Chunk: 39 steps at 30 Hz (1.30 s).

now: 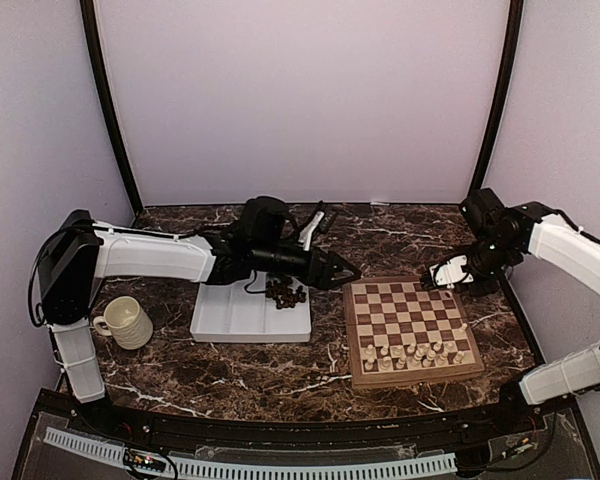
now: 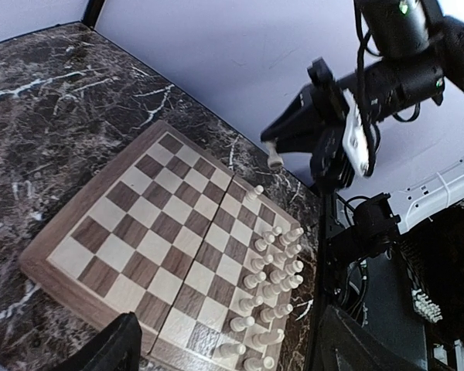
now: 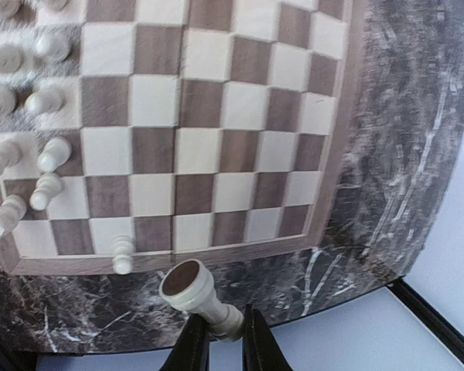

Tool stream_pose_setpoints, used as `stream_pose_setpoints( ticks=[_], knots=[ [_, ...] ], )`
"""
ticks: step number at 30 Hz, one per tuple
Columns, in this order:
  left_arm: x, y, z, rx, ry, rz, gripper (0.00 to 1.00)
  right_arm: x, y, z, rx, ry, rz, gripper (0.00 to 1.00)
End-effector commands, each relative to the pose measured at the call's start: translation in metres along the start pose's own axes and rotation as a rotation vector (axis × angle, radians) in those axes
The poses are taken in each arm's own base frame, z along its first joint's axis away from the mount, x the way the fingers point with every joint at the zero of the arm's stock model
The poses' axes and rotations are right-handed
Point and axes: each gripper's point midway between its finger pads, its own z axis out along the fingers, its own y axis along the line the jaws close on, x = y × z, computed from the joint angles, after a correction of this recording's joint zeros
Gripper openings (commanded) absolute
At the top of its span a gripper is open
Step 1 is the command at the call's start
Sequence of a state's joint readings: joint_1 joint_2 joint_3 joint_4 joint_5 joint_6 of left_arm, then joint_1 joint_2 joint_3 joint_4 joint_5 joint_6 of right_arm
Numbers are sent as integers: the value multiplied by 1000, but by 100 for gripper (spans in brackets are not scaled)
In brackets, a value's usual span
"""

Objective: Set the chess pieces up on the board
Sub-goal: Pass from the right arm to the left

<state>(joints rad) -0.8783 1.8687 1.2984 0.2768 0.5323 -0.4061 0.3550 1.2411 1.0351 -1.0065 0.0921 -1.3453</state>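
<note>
Currently, the board (image 1: 395, 305) is laid on the right half of the dark marble table (image 1: 280, 372), with bare marble left around its border and pale walls set behind. On its near rows, cream chess pieces (image 1: 415, 352) are massed; the far squares are bare. A heap of dark pieces (image 1: 285, 293) is contained in the white tray (image 1: 230, 325) beside the board's left edge. One cream piece (image 3: 193, 290) is pinched by its narrow end in the right gripper (image 3: 224, 340), just beyond the border. The left gripper (image 1: 348, 273) is held spread above the board's left edge.
</note>
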Motion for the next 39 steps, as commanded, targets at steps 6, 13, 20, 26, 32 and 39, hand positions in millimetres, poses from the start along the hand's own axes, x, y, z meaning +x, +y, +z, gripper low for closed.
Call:
stream_pose_setpoints(
  ticks=[6, 13, 20, 26, 32, 39],
  knots=[
    [-20, -37, 56, 161, -99, -116, 83, -72, -58, -29, 119, -239, 198, 14],
    [-31, -33, 76, 144, -120, -199, 81, -100, -65, -34, 156, -281, 204, 14],
    [-30, -30, 86, 162, -111, -247, 71, -115, -64, -40, 161, -310, 205, 14],
    [-31, -34, 90, 207, -113, -253, 59, -123, -60, -41, 154, -320, 190, 14],
    [-31, -35, 91, 240, -111, -266, 37, -128, -59, -42, 154, -328, 185, 14],
    [-31, -38, 90, 295, -105, -267, 17, -128, -60, -44, 166, -333, 183, 15]
  ],
)
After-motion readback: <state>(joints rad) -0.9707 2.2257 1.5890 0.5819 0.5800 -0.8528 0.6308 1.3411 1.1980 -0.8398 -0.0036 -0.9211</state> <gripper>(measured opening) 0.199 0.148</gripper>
